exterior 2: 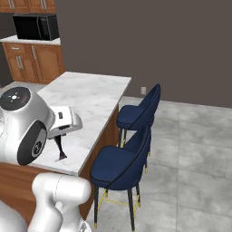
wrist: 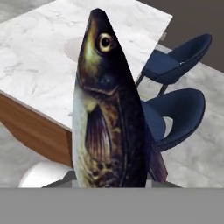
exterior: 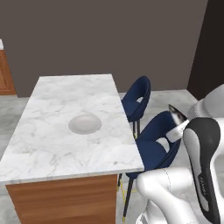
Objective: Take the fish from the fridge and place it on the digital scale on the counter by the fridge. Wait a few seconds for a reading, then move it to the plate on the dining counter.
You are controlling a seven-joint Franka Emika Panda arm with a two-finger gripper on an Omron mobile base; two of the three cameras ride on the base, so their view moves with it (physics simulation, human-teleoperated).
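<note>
My gripper is shut on the fish, a dark, slender fish with a paler belly. In the hand view its head points up and away, close to the camera. In the right base view the fish hangs over the near right corner of the dining counter. In the left base view the fish sticks up from the gripper, to the right of the counter's edge and above the nearer stool. The round pale plate lies in the middle of the marble top. In the hand view the fish partly hides the plate.
Two blue stools stand along the island's right side, with grey tiled floor beyond them. A black microwave sits on wooden cabinets at the far left. A dark wall lies behind.
</note>
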